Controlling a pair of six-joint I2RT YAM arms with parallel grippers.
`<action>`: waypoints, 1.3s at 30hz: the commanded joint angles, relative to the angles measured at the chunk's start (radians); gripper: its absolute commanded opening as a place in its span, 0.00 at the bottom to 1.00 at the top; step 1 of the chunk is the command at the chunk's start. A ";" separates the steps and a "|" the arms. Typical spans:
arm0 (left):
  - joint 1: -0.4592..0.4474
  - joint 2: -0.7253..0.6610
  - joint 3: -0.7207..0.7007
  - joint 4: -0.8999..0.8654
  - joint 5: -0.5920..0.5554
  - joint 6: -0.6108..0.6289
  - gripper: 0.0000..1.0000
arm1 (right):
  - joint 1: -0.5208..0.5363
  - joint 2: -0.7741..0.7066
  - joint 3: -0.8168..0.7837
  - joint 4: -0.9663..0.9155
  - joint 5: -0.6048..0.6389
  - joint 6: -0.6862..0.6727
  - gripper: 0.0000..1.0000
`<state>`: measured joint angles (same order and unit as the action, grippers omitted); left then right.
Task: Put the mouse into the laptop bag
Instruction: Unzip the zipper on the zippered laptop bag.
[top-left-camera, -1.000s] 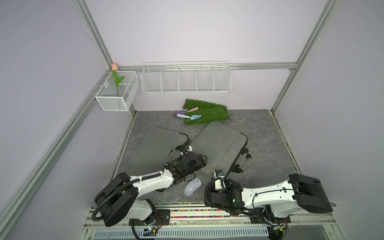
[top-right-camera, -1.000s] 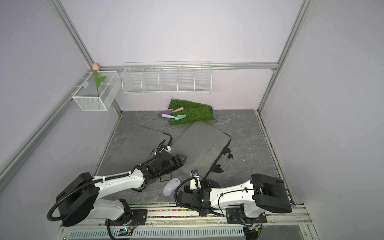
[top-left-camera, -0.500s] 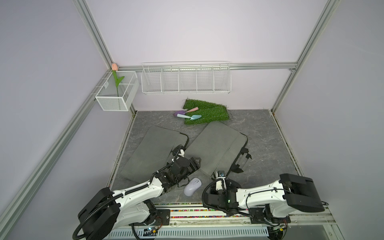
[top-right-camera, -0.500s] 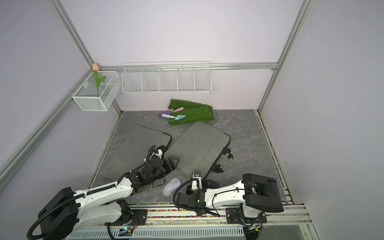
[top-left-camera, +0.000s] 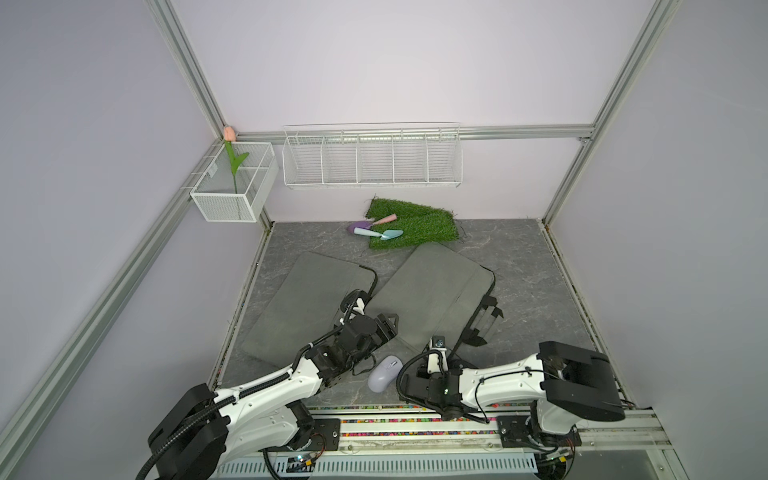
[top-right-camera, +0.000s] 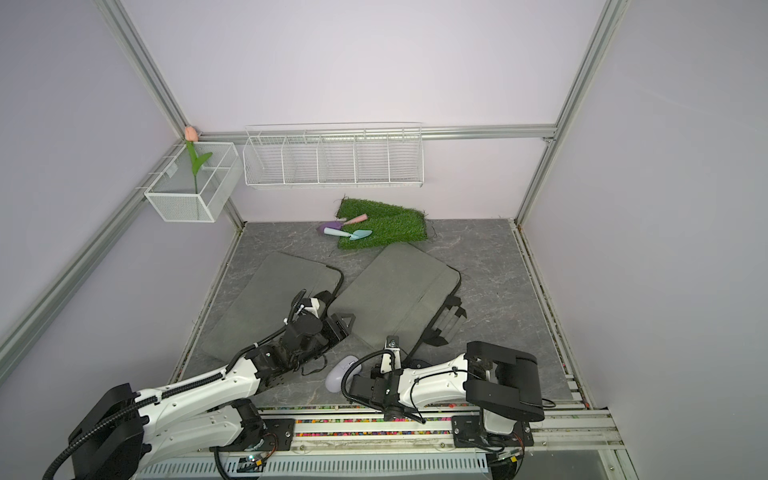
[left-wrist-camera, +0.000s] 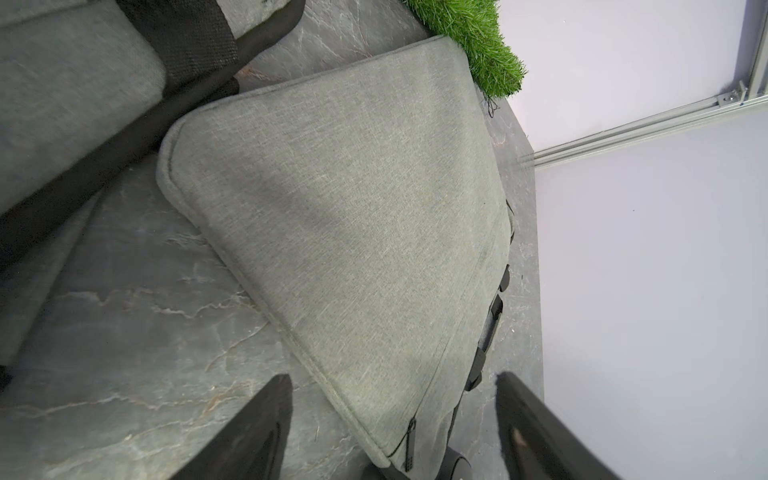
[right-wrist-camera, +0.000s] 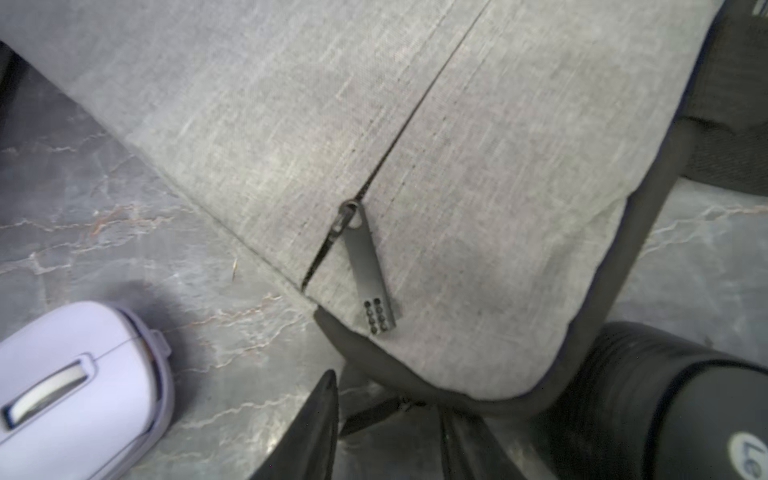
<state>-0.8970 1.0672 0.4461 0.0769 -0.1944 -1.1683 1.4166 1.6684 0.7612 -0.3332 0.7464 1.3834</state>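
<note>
The pale lavender mouse (top-left-camera: 384, 374) (top-right-camera: 340, 372) (right-wrist-camera: 75, 386) lies on the dark marble floor, just off the near corner of the grey laptop bag (top-left-camera: 432, 293) (top-right-camera: 395, 291) (left-wrist-camera: 353, 208) (right-wrist-camera: 457, 124). The bag's pocket zip is shut, its pull tab (right-wrist-camera: 368, 266) lying flat. My left gripper (top-left-camera: 388, 326) (left-wrist-camera: 392, 376) stands open over the bag's near-left edge, holding nothing. My right gripper (right-wrist-camera: 386, 395) sits low at the bag's near corner beside the mouse, jaws narrowly open with a thin black tab lying in the gap. In both top views its fingers are hidden under the wrist.
A second flat grey bag (top-left-camera: 307, 307) lies to the left, overlapping the first. Black handles (top-left-camera: 484, 320) stick out on the bag's right side. A green turf mat (top-left-camera: 411, 224) with small trowels sits at the back wall under wire baskets (top-left-camera: 372, 158).
The left arm's rear links have swung back and out to the near left while its gripper stays near the bag's near-left edge. The right wrist has settled slightly by the bag corner. The mouse has not moved.
</note>
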 joint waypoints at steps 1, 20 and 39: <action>0.003 -0.016 0.026 -0.016 -0.026 0.007 0.78 | -0.005 0.016 0.013 -0.024 -0.010 0.028 0.39; 0.008 0.154 0.128 0.109 0.073 0.048 0.80 | 0.015 -0.004 0.012 -0.012 -0.060 -0.029 0.06; 0.029 0.871 0.309 0.810 0.408 -0.105 0.71 | 0.050 -0.131 -0.047 0.128 -0.070 -0.299 0.06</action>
<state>-0.8783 1.8603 0.8040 0.6357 0.1341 -1.1919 1.4601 1.5673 0.7139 -0.2268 0.6834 1.1252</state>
